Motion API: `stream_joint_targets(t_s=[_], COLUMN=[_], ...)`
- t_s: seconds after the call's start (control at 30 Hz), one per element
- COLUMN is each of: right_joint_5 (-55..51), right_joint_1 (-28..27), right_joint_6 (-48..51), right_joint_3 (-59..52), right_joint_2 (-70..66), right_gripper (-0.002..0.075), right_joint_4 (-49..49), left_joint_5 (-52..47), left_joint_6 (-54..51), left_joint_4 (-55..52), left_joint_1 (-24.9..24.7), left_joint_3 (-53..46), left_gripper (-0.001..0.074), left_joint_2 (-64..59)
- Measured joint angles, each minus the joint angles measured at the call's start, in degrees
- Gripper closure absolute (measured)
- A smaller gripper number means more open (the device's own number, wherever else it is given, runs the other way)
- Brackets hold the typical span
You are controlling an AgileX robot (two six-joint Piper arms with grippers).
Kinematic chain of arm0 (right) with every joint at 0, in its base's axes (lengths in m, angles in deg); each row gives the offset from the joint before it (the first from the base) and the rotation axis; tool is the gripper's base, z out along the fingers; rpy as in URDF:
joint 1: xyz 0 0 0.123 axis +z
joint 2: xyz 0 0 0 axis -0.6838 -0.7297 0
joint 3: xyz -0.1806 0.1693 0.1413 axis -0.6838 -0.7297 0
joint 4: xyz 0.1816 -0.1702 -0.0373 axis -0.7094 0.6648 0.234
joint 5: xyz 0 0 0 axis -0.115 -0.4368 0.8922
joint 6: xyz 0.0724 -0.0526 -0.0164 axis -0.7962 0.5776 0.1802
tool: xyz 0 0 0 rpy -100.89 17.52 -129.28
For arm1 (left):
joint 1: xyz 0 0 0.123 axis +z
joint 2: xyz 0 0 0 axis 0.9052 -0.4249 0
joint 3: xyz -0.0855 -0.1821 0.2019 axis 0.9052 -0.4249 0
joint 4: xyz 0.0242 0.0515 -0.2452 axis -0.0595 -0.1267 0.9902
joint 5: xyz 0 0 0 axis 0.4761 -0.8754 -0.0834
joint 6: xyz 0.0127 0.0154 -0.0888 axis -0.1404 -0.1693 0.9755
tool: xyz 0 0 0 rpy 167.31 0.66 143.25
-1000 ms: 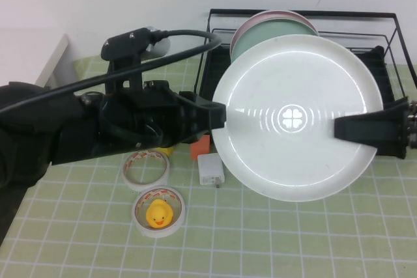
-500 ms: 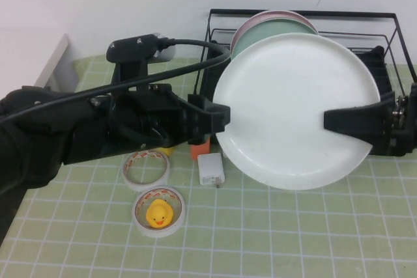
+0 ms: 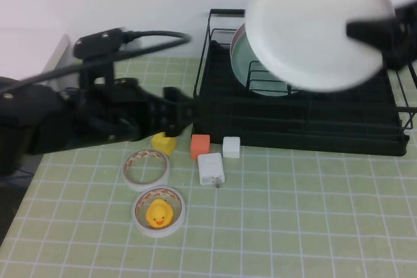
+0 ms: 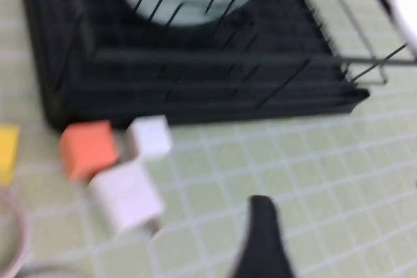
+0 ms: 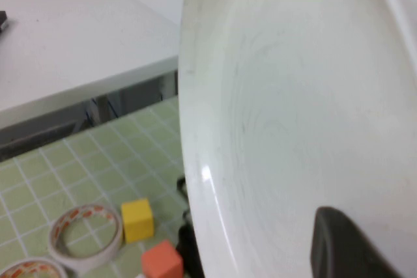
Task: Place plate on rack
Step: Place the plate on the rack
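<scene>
In the high view, the large round glossy white plate (image 3: pixel 318 25) hangs in the upper right of the frame, above the black metal-wire dish rack (image 3: pixel 300 122) and clear of its wires. The right tool (image 3: pixel 371 30) is clamped on the plate's right edge, a dark finger lying across its face. Behind the plate a mint-green plate (image 3: pixel 260 69) stands upright in the rack, with a pink plate just behind it. The left tool (image 3: pixel 179 114) sits at centre left, high over the green gridded worktop (image 3: pixel 293 226) just beside the rack's left end; whether it is open or closed cannot be told. Near it lie a yellow cube (image 3: pixel 163 142), an orange cube (image 3: pixel 200 146), a small white cube (image 3: pixel 231 147) and a white charger block (image 3: pixel 211 169). Lower left are an empty tape ring (image 3: pixel 146 168) and a second tape ring with a yellow rubber duck (image 3: pixel 158 213) inside it.

In the left wrist view, blurred, one dark finger (image 4: pixel 264 239) shows at the bottom centre; the rack fills the top, the orange cube and white blocks the lower left.

In the right wrist view, the white plate fills the right of the frame, a dark finger (image 5: pixel 345 249) on its face at lower right.
</scene>
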Motion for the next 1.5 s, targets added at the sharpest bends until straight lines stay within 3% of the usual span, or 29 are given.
stream_joint_targets(t_s=[0.1,0.27,0.37,0.57,0.73,0.93,1.5], right_joint_5=[-4.45,-14.89,-19.40,-20.69,-14.67,-6.20,-8.29], right_joint_1=[0.00,0.00,0.00,0.00,0.00,0.00,0.28], right_joint_6=[-0.78,-5.05,-8.56,-12.98,-13.56,-12.45,3.06], right_joint_3=[8.78,25.18,34.92,52.06,60.57,62.68,62.78], right_joint_2=[-5.45,-16.28,-23.22,-36.19,-44.08,-50.85,-56.28], right_gripper=[0.0587,0.0587,0.0587,0.0587,0.0587,0.0587,0.0587], right_joint_4=[2.86,9.28,12.46,14.09,13.85,10.03,6.84], left_joint_5=[-4.65,-16.47,-20.92,-25.49,-26.66,-26.75,-29.02], left_joint_6=[6.61,13.20,13.32,9.76,6.37,0.93,-1.21], left_joint_4=[-6.90,-15.07,-15.70,-13.88,-11.12,-5.88,-3.78], left_joint_1=[3.82,10.24,11.82,11.91,11.91,11.91,11.91], left_joint_3=[0.00,0.00,0.00,0.00,0.00,0.00,-0.71], left_gripper=[0.0367,0.0650,0.0709,0.0733,0.0735,0.0735,0.0735], left_joint_2=[0.12,0.12,0.12,0.12,0.12,-0.01,-5.95])
